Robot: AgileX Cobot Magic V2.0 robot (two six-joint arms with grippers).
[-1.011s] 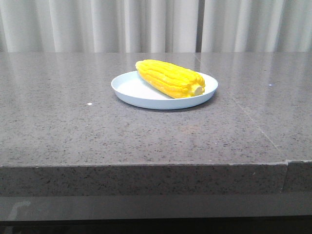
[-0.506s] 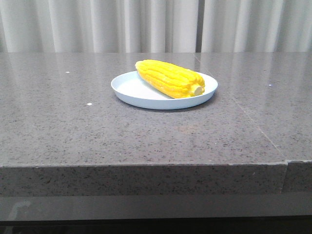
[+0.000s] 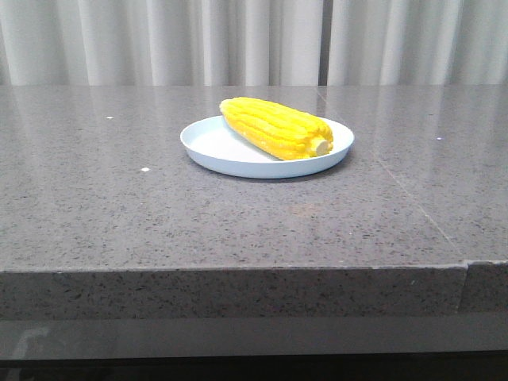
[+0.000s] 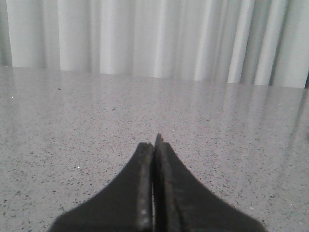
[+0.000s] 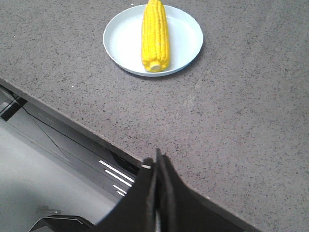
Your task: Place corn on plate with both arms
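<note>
The yellow corn (image 3: 276, 128) lies on the pale blue plate (image 3: 208, 144) in the middle of the grey stone table, its pale stub end pointing front right. In the right wrist view the corn (image 5: 155, 35) lies across the plate (image 5: 120, 41), well ahead of my right gripper (image 5: 158, 157), which is shut and empty over the table's front edge. My left gripper (image 4: 155, 144) is shut and empty high over bare table; neither corn nor plate shows in its view. Neither gripper shows in the front view.
The table's front edge (image 3: 238, 270) runs across the front view, with a seam (image 3: 467, 266) at the right. White curtains (image 3: 254, 40) hang behind the table. A dark frame and floor (image 5: 58, 159) lie below the edge in the right wrist view.
</note>
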